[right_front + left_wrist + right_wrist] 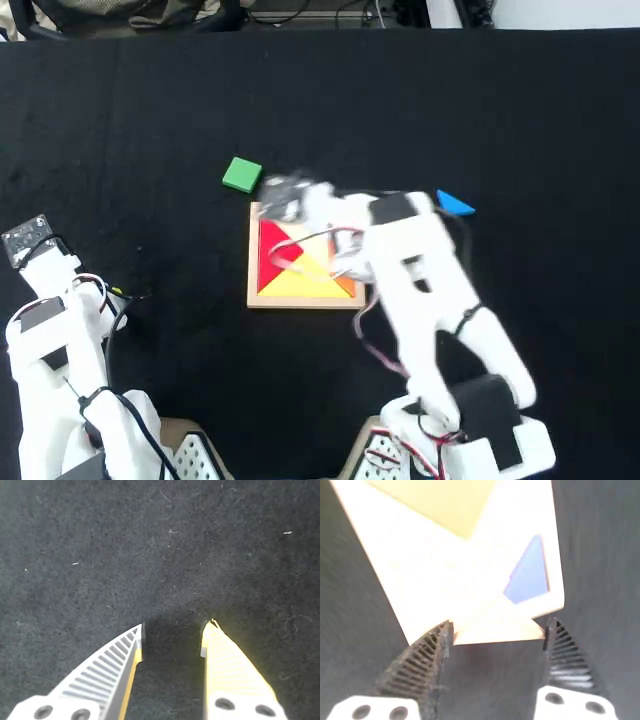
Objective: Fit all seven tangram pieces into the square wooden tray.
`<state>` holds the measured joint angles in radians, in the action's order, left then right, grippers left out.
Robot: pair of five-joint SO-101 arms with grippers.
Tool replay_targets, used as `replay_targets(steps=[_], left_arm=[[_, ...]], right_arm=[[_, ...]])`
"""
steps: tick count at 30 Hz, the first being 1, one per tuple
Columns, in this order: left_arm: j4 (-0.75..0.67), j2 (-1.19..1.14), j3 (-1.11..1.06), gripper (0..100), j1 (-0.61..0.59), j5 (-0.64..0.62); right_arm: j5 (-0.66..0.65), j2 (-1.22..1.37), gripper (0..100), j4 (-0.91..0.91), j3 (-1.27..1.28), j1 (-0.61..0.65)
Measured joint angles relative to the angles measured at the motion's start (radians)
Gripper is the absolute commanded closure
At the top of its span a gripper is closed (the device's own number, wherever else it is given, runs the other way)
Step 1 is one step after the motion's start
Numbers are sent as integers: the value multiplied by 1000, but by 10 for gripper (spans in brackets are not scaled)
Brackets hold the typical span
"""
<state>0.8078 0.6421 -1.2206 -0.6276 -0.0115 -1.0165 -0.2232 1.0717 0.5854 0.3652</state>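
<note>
While the right tool (pixel 500 625), holding a piece, hangs over a corner of the wooden tray (pixel 252 282), lowering could shove it askew.

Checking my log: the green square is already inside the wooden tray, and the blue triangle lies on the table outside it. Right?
Not quite. The high view shows the green square on the table just outside the wooden tray, off one corner. The blue triangle does lie on the table outside it.
</note>
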Motion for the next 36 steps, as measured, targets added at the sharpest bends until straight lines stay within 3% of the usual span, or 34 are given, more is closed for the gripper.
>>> replay_targets(steps=[11, 33, 36], left_arm=[[0, 0, 0, 798, 0, 0], [0, 0, 0, 798, 0, 0], [0, 0, 0, 798, 0, 0]], right_arm=[[12, 327, 761, 6, -219, 29], [0, 338, 756, 8, -209, 44], [0, 338, 710, 41, -209, 44]])
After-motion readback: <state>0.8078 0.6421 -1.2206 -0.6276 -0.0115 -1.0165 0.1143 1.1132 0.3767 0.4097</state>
